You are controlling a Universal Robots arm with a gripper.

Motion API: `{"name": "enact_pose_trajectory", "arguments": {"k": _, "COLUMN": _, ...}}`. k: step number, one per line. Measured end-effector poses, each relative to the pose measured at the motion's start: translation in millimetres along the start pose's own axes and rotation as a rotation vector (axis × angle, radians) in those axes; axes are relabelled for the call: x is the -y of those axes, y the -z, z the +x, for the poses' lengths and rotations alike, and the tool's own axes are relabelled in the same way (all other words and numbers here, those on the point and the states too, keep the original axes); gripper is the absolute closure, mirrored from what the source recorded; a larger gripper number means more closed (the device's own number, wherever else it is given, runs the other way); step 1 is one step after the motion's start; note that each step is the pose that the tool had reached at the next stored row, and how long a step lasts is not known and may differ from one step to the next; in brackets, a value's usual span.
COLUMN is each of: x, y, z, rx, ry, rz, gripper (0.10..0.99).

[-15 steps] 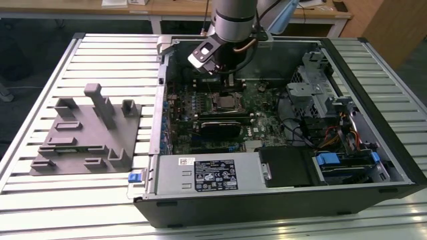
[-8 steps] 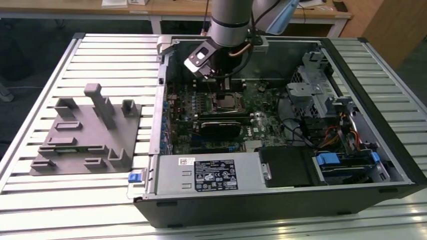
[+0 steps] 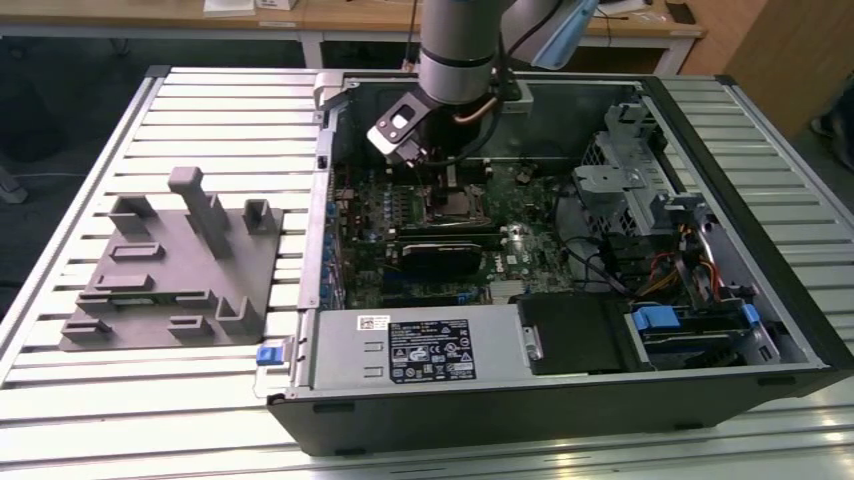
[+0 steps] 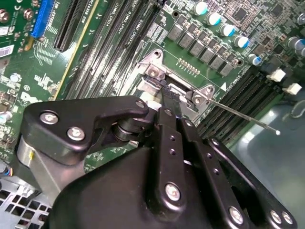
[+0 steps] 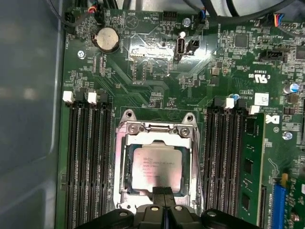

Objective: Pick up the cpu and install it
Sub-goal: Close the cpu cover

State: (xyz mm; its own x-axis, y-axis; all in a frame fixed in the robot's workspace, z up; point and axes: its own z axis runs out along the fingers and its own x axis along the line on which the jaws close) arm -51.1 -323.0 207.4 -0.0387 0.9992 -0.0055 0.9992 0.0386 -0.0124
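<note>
A slatted aluminium table stands before pale wooden desks. On it lies an open black computer case with its green motherboard facing up. The grey robot arm reaches down into the case.

Its black two-fingered gripper hangs over the silvery metal socket frame. The fingers are pressed together with only a thin seam between them and nothing in their grip. Their tips are at the near edge of the cpu, a small flat square chip with a pale metal top; whether they touch it cannot be told. The cpu lies flat inside the socket frame, square with its opening.

A thin wire lever sticks out from one corner of the frame. Black memory slots run along both sides of the frame, and a green memory module fills one of them. A round silver coin battery sits beyond the frame, on the side away from the gripper.

A grey moulded fixture rests on the table outside the case, well off from the frame toward the exterior view's left. A grey box with a white label lies inside the case, nearer that camera than the frame.
</note>
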Motion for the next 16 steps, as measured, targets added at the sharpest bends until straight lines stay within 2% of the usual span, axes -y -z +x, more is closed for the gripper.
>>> {"name": "enact_pose_trajectory", "arguments": {"k": 5, "x": -0.1, "y": -6.2, "z": 0.0, "rx": 0.0000, "ry": 0.000, "rz": 0.000, "gripper": 0.980}}
{"name": "enact_pose_trajectory", "arguments": {"k": 10, "x": -0.3, "y": -7.1, "z": 0.0, "rx": 0.0002, "ry": 0.000, "rz": 0.000, "gripper": 0.980}}
{"name": "enact_pose_trajectory", "arguments": {"k": 16, "x": -1.2, "y": 2.1, "z": 0.0, "rx": 0.0000, "ry": 0.000, "rz": 0.000, "gripper": 0.980}}
